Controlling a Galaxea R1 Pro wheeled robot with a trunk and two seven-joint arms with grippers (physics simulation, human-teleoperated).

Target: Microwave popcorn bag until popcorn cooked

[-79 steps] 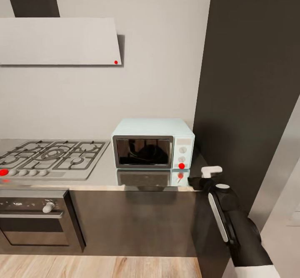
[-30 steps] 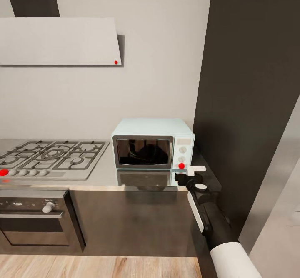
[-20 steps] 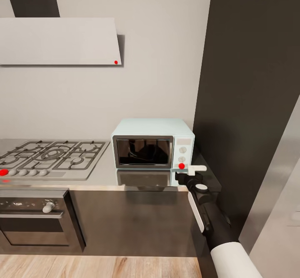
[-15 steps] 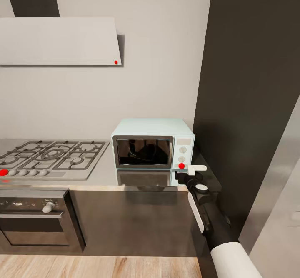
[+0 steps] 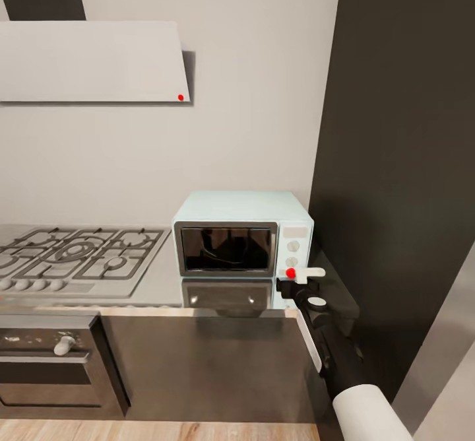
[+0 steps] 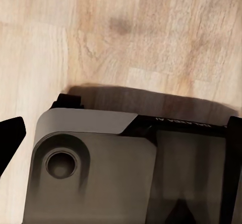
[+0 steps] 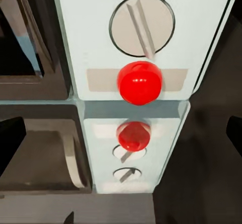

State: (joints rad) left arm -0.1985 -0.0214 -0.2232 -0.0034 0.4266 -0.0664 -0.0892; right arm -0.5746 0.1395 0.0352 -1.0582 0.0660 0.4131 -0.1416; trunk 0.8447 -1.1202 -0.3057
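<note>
One arm matters here, the right: its gripper (image 5: 300, 278) sits just in front of the microwave (image 5: 241, 233), level with the red button (image 5: 290, 273) low on the knob panel; in the right wrist view that button (image 7: 139, 82) lies dead ahead, below a knob (image 7: 142, 26); the jaws look spread, dark tips at either edge; the microwave stands on the counter (image 5: 155, 287), door shut, right of the hob (image 5: 79, 261); the left wrist view looks at wood floor (image 6: 151, 32), so that gripper's state cannot be told.
</note>
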